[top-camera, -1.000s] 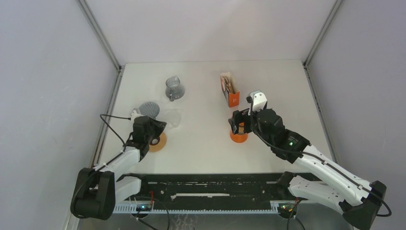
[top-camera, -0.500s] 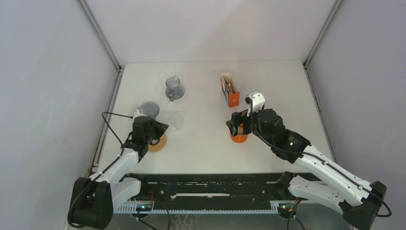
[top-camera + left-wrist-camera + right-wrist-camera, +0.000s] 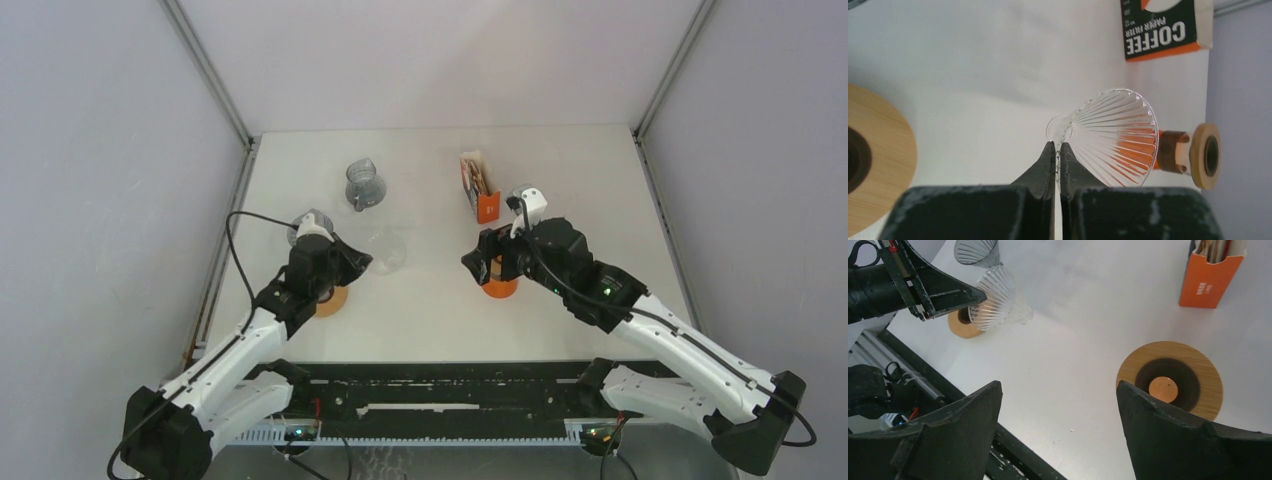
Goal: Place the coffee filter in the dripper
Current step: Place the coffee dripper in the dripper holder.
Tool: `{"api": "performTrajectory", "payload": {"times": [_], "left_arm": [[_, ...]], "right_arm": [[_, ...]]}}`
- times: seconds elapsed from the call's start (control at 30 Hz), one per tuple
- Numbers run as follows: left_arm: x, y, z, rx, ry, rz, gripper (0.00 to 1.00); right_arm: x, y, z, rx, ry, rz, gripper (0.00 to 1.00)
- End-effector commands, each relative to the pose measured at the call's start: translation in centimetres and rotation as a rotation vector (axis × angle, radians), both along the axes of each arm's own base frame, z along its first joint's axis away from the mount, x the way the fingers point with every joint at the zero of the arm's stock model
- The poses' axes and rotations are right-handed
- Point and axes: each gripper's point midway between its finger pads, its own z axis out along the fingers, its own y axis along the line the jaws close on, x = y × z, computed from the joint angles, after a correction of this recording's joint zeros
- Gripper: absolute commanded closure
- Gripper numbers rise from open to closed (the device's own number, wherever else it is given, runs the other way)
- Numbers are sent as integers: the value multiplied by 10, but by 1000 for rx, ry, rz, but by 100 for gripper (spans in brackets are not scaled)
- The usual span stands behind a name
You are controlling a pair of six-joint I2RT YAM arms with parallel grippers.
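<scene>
My left gripper (image 3: pixel 352 262) is shut on the small tab of a clear ribbed glass dripper (image 3: pixel 386 250) and holds it upright above the table. In the left wrist view the jaws (image 3: pixel 1058 147) pinch the tab and the dripper's cone (image 3: pixel 1115 135) points right. The coffee filters stand in an orange and black box (image 3: pixel 479 188) at the back, also in the left wrist view (image 3: pixel 1160 25) and the right wrist view (image 3: pixel 1214 277). My right gripper (image 3: pixel 478 265) is open and empty (image 3: pixel 1058 386) above the orange stand.
An orange stand with a wooden ring top (image 3: pixel 498 286) sits below my right gripper and shows in the right wrist view (image 3: pixel 1169 381). A loose wooden ring (image 3: pixel 328 300) lies under my left arm. A grey glass carafe (image 3: pixel 365 184) stands at the back left.
My left arm has reached right and forward, carrying the clear dripper toward the middle of the table. My right gripper has shifted a little to the left.
</scene>
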Motion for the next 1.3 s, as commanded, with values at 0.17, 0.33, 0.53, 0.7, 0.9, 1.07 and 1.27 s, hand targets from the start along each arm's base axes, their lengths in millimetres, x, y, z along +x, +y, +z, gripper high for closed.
{"api": "performTrajectory", "payload": {"times": [0.17, 0.33, 0.53, 0.7, 0.9, 1.07, 1.27], "left_arm": [[-8, -45, 74, -4, -150, -128, 100], [-16, -68, 89, -8, -172, -196, 100], [-21, -92, 108, 12, -200, -262, 100], [-22, -109, 119, 23, -208, -311, 100], [-20, -134, 136, 30, -213, -374, 100], [-18, -155, 147, 36, -214, -424, 100], [-17, -179, 155, 51, -208, -482, 100]], "right_arm": [[-3, 24, 12, 83, 96, 31, 10], [-1, 31, 9, 83, 146, 33, 12], [4, 30, 15, 122, 165, 23, 14], [7, 23, 19, 168, 199, 20, 18], [8, 18, 28, 219, 212, 35, 25], [14, 4, 29, 235, 223, 0, 29], [19, -15, 27, 242, 244, -48, 41]]}}
